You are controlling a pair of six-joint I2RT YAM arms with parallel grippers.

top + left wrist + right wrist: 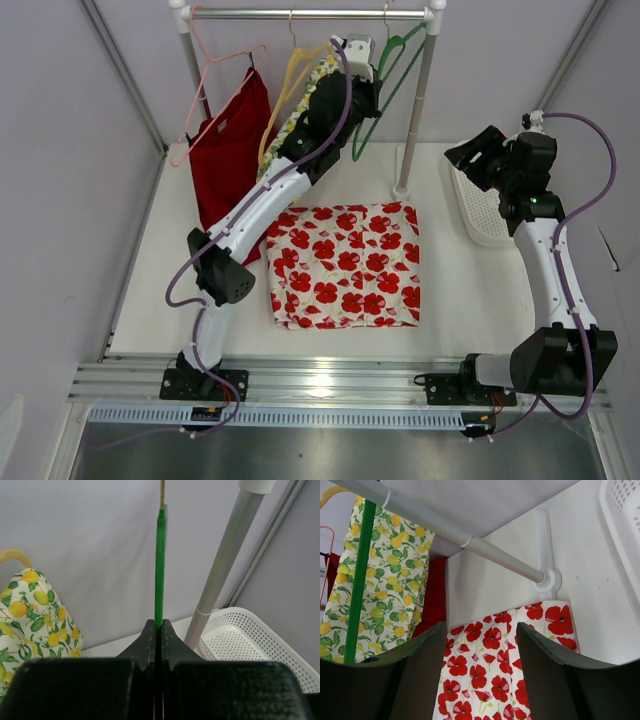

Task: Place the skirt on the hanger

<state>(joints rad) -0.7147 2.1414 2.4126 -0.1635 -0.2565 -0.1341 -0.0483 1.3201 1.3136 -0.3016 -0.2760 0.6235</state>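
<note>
The skirt [345,264], white with red flowers, lies flat on the table in the middle; it also shows in the right wrist view [492,680]. The green hanger [385,85] hangs from the rail at the back right. My left gripper [366,92] is raised to it and shut on the hanger's green wire [159,565], which runs up from between the closed jaws. My right gripper [468,155] is open and empty, held above the table's right side, right of the skirt; in its own view [482,650] it faces the skirt.
A clothes rail [310,14] on white posts [415,110] crosses the back. A pink hanger with a plain red garment [228,150] and a yellow hanger with a lemon-print garment [300,100] hang on it. A white perforated basket [480,210] stands at the right.
</note>
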